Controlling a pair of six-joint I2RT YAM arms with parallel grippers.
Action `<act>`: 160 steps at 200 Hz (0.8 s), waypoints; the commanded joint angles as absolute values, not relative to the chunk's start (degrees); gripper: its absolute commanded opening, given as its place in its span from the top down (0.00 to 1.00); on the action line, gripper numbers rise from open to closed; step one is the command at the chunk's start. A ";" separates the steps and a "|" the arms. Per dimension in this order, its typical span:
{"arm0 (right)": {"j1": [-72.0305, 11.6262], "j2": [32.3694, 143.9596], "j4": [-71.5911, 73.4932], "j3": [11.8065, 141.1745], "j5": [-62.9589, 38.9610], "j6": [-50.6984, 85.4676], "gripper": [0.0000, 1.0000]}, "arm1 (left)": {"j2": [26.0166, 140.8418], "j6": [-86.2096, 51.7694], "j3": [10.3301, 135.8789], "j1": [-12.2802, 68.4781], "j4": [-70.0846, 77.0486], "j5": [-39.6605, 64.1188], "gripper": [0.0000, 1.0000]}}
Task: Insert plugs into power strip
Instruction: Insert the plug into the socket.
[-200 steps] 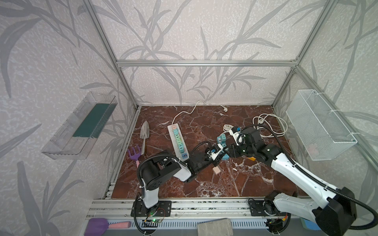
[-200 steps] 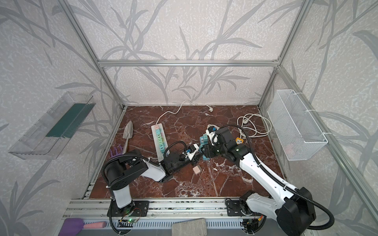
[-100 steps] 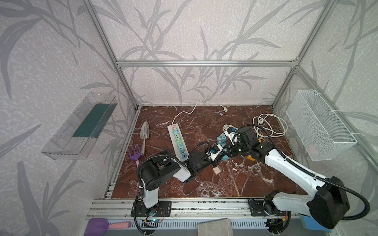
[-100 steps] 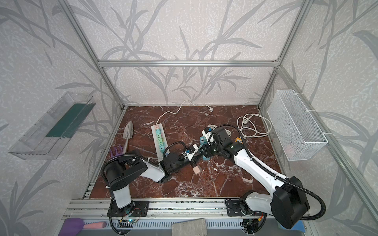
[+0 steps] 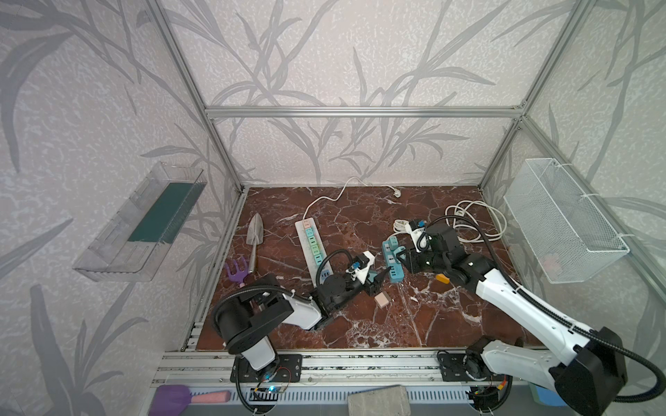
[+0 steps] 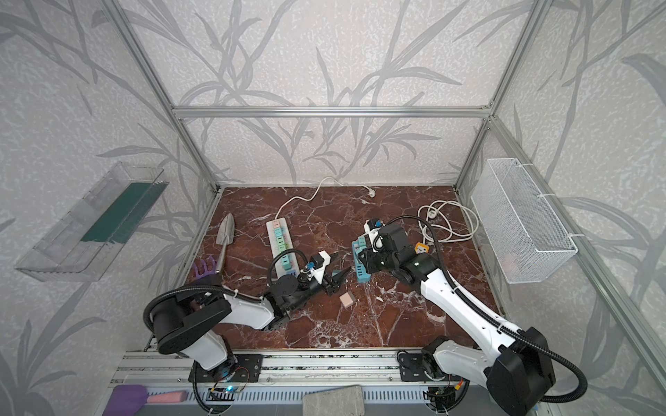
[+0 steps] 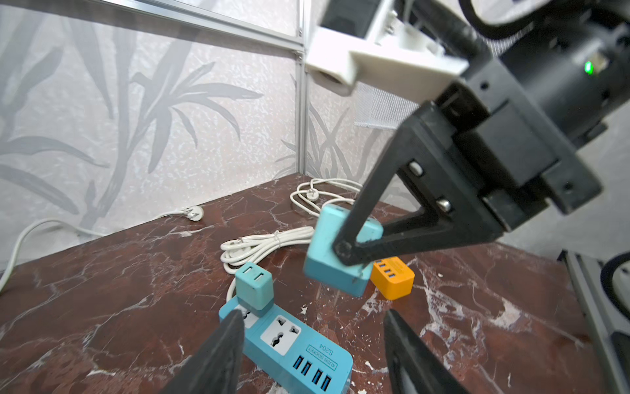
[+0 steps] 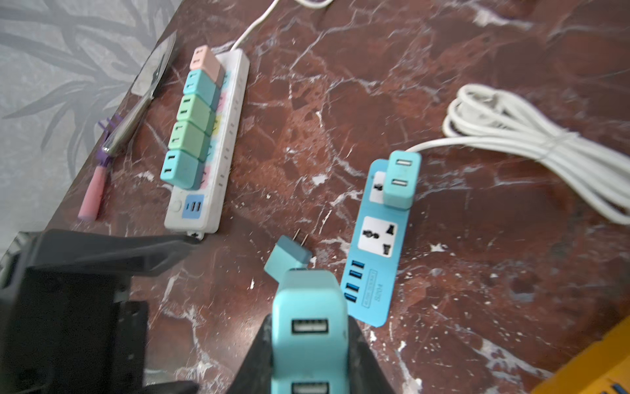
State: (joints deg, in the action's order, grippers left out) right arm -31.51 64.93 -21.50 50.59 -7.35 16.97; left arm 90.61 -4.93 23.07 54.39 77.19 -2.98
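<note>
Right claw (image 8: 308,327) pinching a teal cube-shaped plastic plug (image 7: 324,238) between its fingers, holding it off the red marble desk (image 7: 136,290), left claw (image 7: 312,314) standing spread just below, blue power strip (image 7: 289,344) lying near.

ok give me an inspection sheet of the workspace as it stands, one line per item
surface: red marble-look table, a few white specks
job's things: white power strip with five plugs seated in a row; blue power strip with a seated teal plug, its other socket free; pink plug loose on the table
clutter: orange charger, trowel, purple hand rake
grippers: right gripper shut on a held teal plug, off the table; left gripper open, empty, at the blue power strip's end
cables: white cable coil; bundled cord
surroundings: wire basket, clear shelf
</note>
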 commanded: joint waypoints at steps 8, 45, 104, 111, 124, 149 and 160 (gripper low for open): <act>-31.36 63.11 -19.37 49.12 -0.09 17.23 1.00 | 82.90 -13.05 22.99 54.40 66.81 -9.54 0.34; -31.67 65.00 -14.56 45.08 1.70 18.29 1.00 | 71.06 -22.40 34.79 53.16 24.82 -17.15 0.34; -32.43 68.92 -1.46 38.74 2.59 19.60 1.00 | 67.14 -37.26 34.68 44.09 12.83 -8.80 0.34; -32.43 69.98 -0.80 38.84 2.74 19.41 1.00 | 67.45 -38.17 34.25 43.26 12.85 -7.74 0.34; -32.44 71.40 0.30 38.95 3.56 19.26 1.00 | 67.83 -38.67 34.34 42.31 11.90 -6.31 0.34; -32.43 74.72 1.80 40.00 5.24 18.64 1.00 | 68.21 -39.21 34.56 41.58 10.81 -5.88 0.34; -32.51 75.77 2.30 40.25 6.23 18.47 1.00 | 68.27 -39.87 34.45 41.23 10.83 -5.53 0.34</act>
State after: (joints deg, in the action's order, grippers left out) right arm -32.27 73.87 -1.48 38.72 3.25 18.94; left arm 68.29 -36.25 34.52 41.85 12.71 -7.20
